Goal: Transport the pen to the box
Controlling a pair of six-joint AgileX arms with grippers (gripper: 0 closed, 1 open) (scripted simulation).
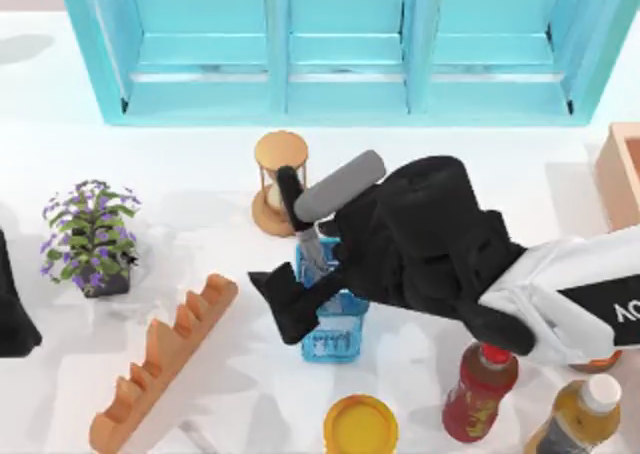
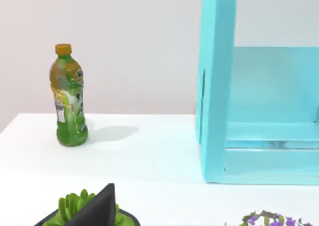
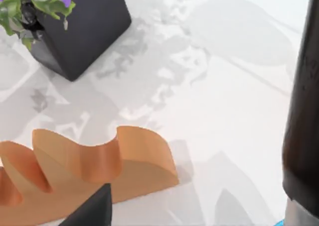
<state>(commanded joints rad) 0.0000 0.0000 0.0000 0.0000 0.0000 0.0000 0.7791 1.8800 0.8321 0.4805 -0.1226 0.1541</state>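
The pen (image 1: 290, 196) leans with its black cap up, and a short piece of silver-grey barrel shows below the cap. In the right wrist view the pen (image 3: 303, 111) runs along one side, close to the camera. Its lower barrel goes behind my right gripper (image 1: 285, 294), which hovers over the blue basket (image 1: 335, 336). Whether the gripper holds the pen is hidden. The peach box (image 1: 612, 174) sits at the table's right edge, cut off by the frame. My left arm (image 1: 12, 309) is parked at the left edge.
An hourglass (image 1: 279, 152) stands close behind the pen. To the left are a potted plant (image 1: 90, 239) and an orange toothed rack (image 1: 160, 364). In front are a yellow lid (image 1: 360, 426) and two bottles (image 1: 480, 389). The turquoise cabinet (image 1: 340, 54) lines the back.
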